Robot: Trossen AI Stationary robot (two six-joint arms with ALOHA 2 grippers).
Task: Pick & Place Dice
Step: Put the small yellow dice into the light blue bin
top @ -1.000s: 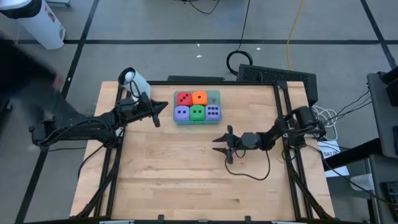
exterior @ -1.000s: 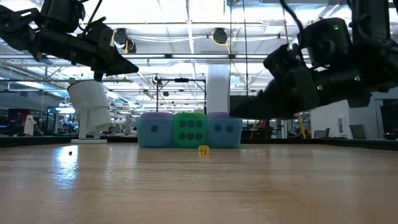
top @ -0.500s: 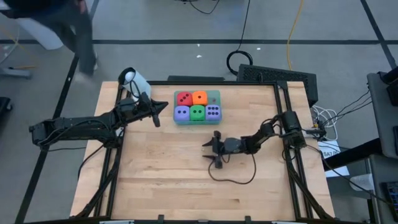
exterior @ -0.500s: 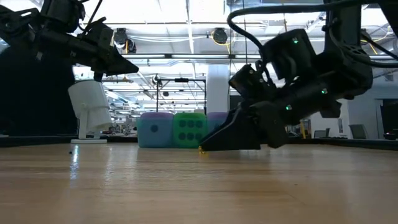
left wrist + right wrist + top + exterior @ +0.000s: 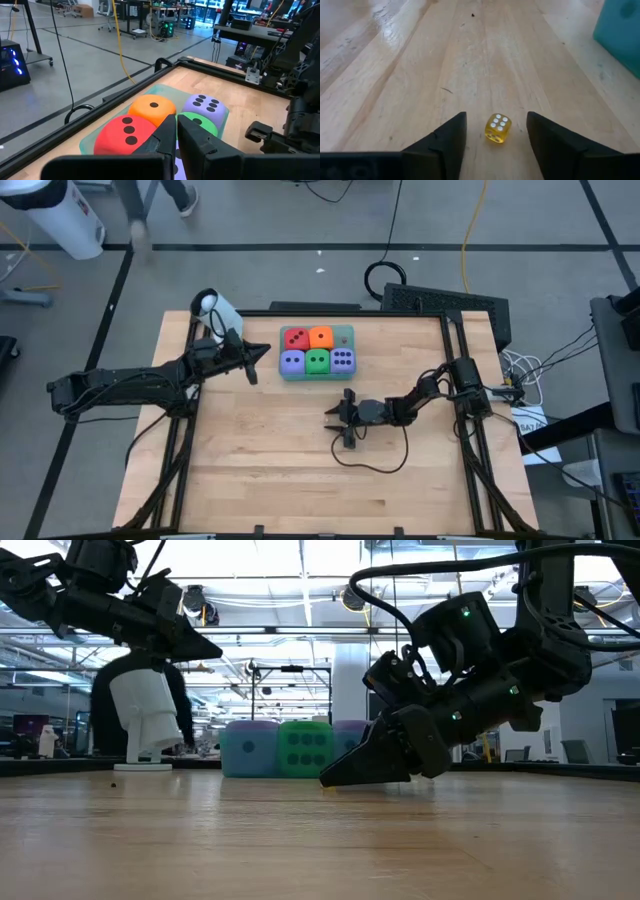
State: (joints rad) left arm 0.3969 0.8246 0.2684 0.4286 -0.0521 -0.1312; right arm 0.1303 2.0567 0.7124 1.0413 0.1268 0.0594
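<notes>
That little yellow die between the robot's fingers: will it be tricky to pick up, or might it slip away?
The yellow die looks hard and glossy, so it may slip or skid on the smooth table. It is small against the right gripper, whose open fingers flank it, so it probably weighs little. Its flat faces should keep it from rolling.

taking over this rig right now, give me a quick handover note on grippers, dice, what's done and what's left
Left gripper: shut, empty, hovering above the table just left of the tray.
Right gripper: open, low at the table's middle, its fingers either side of a small yellow die that lies on the wood, not gripped yet.
Big dice: red, orange, purple, green and a second purple sit together on the tray at the far edge.
Done: the right gripper is lined up on the yellow die.
Left: close, lift and place it; the pictures don't show where.
</notes>
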